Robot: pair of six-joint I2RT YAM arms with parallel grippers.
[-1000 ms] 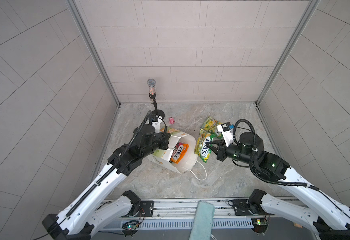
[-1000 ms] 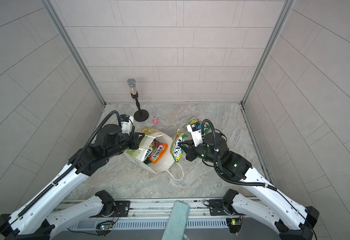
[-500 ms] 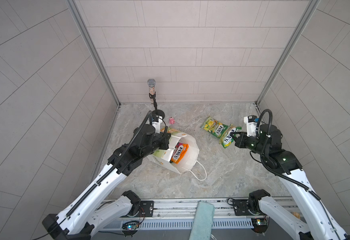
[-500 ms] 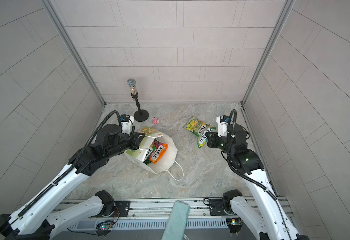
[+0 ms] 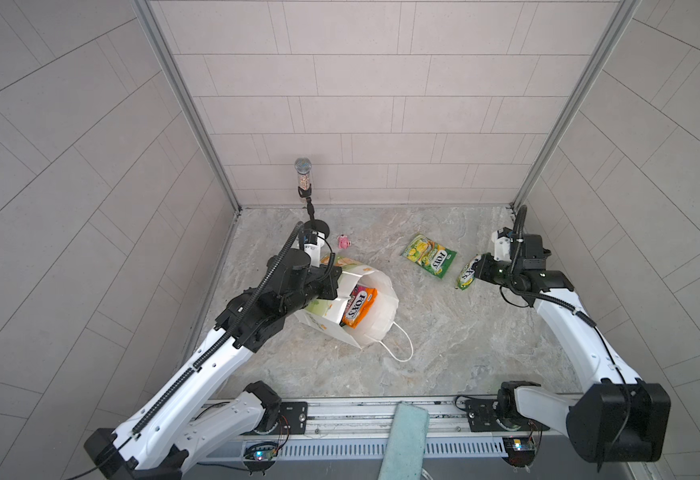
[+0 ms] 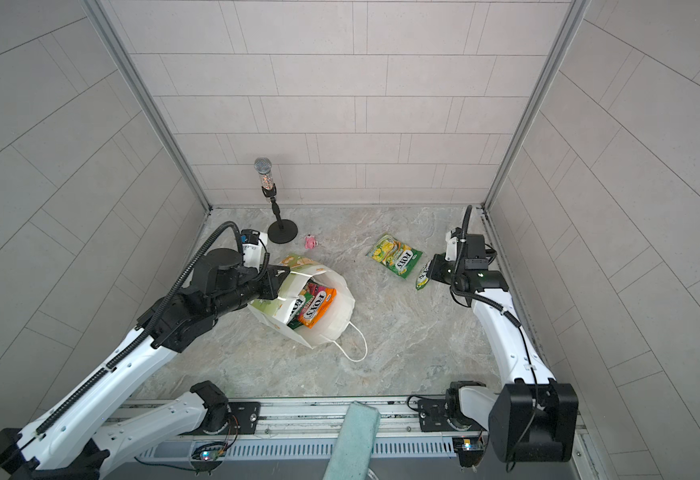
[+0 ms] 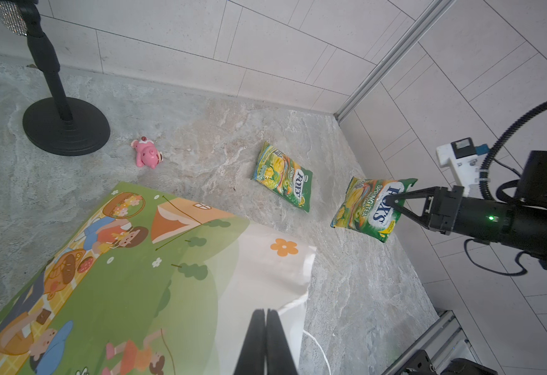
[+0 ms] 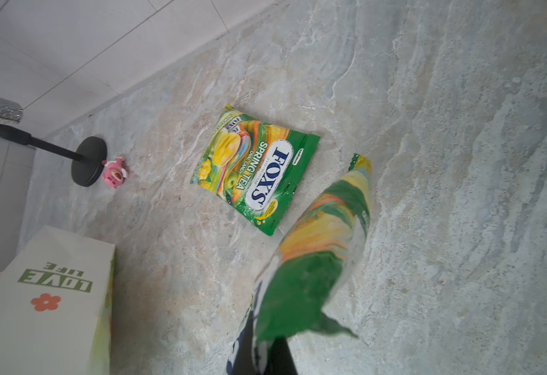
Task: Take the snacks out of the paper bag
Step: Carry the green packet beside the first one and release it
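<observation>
The white paper bag [image 5: 377, 320] [image 6: 335, 316] lies on its side with its mouth towards the right. My left gripper [image 5: 332, 286] [image 7: 267, 313] is shut on its upper rim. A pink-orange FOX'S packet [image 5: 358, 308] [image 6: 315, 308] shows inside, with more packets partly hidden beneath it. One green-yellow FOX'S packet [image 5: 429, 261] [image 6: 396, 260] [image 8: 255, 168] lies flat on the floor. My right gripper [image 5: 480, 272] [image 7: 395, 203] [image 8: 262, 347] is shut on another green-yellow packet [image 5: 466, 277] [image 7: 368, 209] [image 8: 314, 259], held tilted low near the right wall.
A microphone stand [image 5: 314, 226] [image 7: 65, 125] and a tiny pink toy [image 5: 344, 242] [image 7: 147, 156] sit at the back left. A teal cloth [image 5: 406, 440] hangs over the front rail. Tiled walls close in both sides.
My right gripper has carried the green-yellow packet from beside the bag's mouth to the right, past the packet on the floor. The left arm and the bag have not moved.
</observation>
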